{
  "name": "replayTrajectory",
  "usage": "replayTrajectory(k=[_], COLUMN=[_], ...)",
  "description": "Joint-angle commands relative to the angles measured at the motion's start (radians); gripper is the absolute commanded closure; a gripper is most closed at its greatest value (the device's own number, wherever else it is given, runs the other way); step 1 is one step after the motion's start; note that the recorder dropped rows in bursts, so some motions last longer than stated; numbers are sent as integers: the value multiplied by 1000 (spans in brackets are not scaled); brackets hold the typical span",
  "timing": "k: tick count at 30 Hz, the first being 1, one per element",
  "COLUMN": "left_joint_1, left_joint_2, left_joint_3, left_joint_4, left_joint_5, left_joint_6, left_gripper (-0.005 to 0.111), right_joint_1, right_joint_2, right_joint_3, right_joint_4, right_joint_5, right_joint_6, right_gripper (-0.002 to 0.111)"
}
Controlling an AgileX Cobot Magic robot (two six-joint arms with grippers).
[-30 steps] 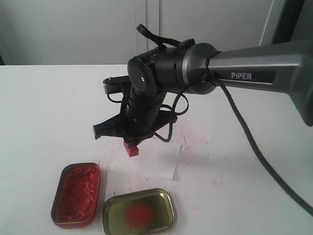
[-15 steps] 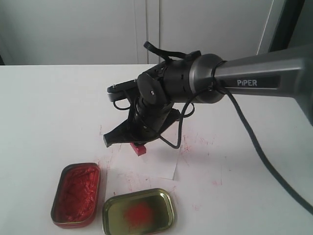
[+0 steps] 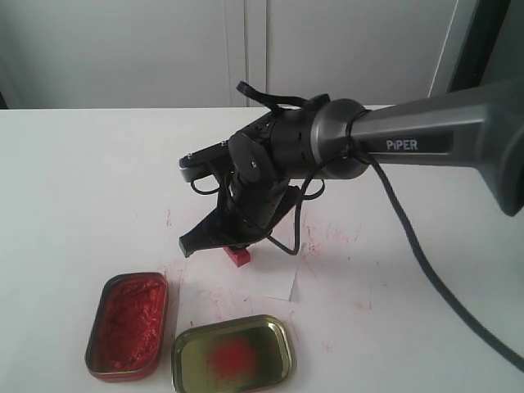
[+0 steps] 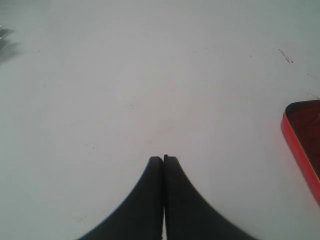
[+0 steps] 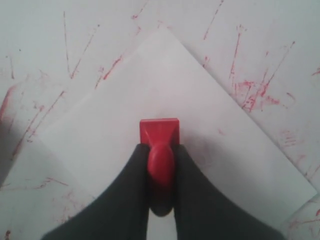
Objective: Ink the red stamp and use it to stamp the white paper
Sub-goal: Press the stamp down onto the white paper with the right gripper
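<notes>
My right gripper (image 3: 237,242) (image 5: 160,150) is shut on the knobbed handle of the red stamp (image 3: 240,255) (image 5: 159,134). The stamp's square base points down onto the white paper (image 3: 266,274) (image 5: 165,90), low enough that it seems to touch the sheet. In the right wrist view the base sits near the paper's middle, and no print shows around it. My left gripper (image 4: 163,159) hangs shut over bare tabletop, holding nothing, and is out of sight in the exterior view.
The oblong tin of red ink paste (image 3: 128,324) (image 4: 305,145) lies at the front left. Its gold lid (image 3: 233,354), with a red smudge, lies right of it. Red streaks mark the tabletop (image 3: 344,237) around the paper. The right arm (image 3: 426,135) spans the right side.
The right gripper has carried the stamp a little to the right and down, from hanging above the paper's left edge to sitting low on the sheet.
</notes>
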Motion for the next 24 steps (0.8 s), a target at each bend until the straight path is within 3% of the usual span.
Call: replayTrajectory(k=[1, 10, 24], left_joint_1=[1, 1, 1], left_joint_2=[-4, -4, -4], left_joint_3=[4, 4, 4], left_joint_4=[0, 0, 0], left_joint_5=[0, 0, 0], left_joint_6=[-3, -3, -3], left_gripper=[107, 107, 107], right_joint_1=[-2, -2, -2], right_joint_2=[35, 141, 199], right_joint_3=[3, 3, 3], right_joint_4=[-9, -7, 36], right_joint_5=[-23, 117, 167], right_joint_6=[-12, -28, -26], right_gripper=[108, 108, 108])
